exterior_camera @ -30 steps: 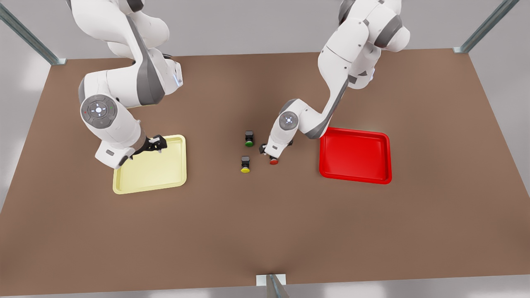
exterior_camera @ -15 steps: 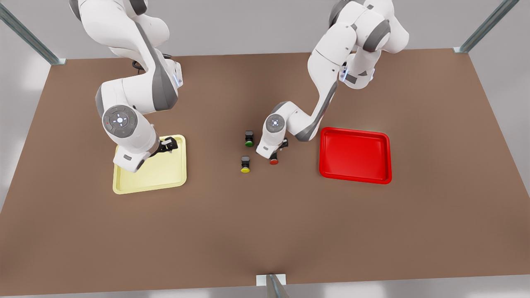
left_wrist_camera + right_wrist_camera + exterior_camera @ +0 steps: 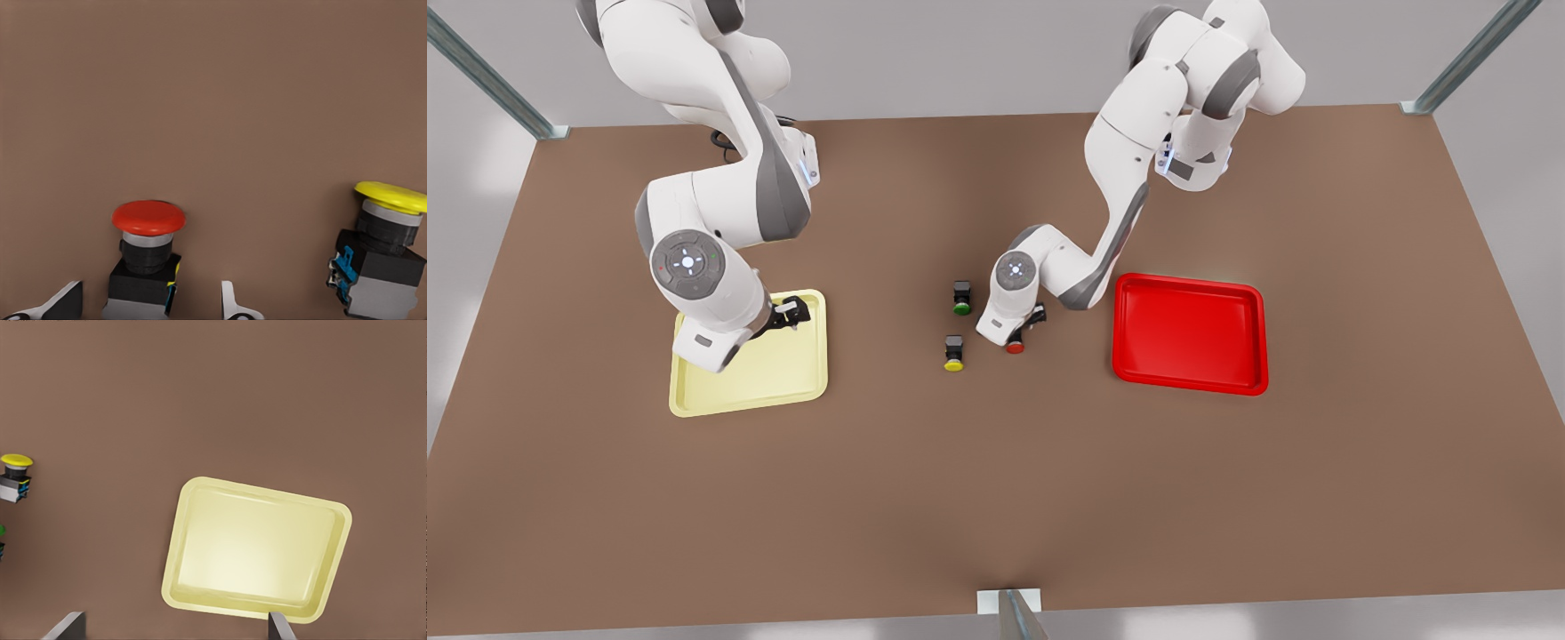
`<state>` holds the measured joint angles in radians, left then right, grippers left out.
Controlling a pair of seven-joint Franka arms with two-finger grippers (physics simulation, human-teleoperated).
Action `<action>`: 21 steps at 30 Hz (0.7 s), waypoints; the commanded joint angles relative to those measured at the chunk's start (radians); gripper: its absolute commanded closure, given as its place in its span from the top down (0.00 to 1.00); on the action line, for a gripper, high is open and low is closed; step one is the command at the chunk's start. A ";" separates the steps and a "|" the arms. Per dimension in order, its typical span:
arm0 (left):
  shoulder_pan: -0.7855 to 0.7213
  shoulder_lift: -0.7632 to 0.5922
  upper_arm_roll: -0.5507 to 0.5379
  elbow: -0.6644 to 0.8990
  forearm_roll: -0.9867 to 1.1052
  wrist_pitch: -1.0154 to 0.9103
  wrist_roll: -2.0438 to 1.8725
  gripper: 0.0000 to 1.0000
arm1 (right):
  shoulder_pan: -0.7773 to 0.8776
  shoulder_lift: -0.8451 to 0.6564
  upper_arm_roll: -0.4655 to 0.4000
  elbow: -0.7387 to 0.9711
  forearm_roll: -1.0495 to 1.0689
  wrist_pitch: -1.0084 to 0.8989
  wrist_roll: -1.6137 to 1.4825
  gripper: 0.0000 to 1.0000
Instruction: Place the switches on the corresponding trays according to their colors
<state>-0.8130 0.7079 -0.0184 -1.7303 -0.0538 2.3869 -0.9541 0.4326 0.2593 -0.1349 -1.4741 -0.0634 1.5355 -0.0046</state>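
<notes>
The red switch (image 3: 1015,348) (image 3: 148,257) lies on the brown table with its red cap toward the front edge. My left gripper (image 3: 1021,334) (image 3: 148,303) is low over it and open, one finger on each side of its black body, with gaps on both sides. The yellow switch (image 3: 953,354) (image 3: 383,250) lies just beside it, and the green switch (image 3: 961,300) is a little farther back. My right gripper (image 3: 790,313) (image 3: 173,627) hangs open above the back corner of the pale yellow tray (image 3: 783,373) (image 3: 253,547). The red tray (image 3: 1192,333) is at the front view's right.
Both trays hold nothing. The yellow switch (image 3: 15,477) also appears at the border of the right wrist view. Metal frame posts (image 3: 489,80) stand at the table's back corners. Wide bare tabletop runs along the front.
The left gripper has shifted slightly toward the front view's left and settled around the red switch. The right arm has swung toward the front view's right over the yellow tray.
</notes>
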 commanded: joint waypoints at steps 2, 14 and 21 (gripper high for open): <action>0.000 -0.001 0.000 0.000 0.012 0.000 0.000 0.98 | 0.000 0.000 0.000 0.001 -0.001 0.000 0.000 1.00; 0.002 -0.011 0.000 -0.006 0.014 -0.009 0.014 0.64 | 0.000 0.024 0.001 0.037 0.004 -0.002 0.003 1.00; 0.002 -0.013 0.000 -0.008 0.014 -0.012 0.014 0.58 | 0.000 0.038 0.014 0.037 0.002 -0.002 0.003 1.00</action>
<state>-0.8115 0.6949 -0.0184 -1.7378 -0.0406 2.3697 -0.9403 0.4326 0.2977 -0.1212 -1.4374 -0.0613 1.5340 -0.0015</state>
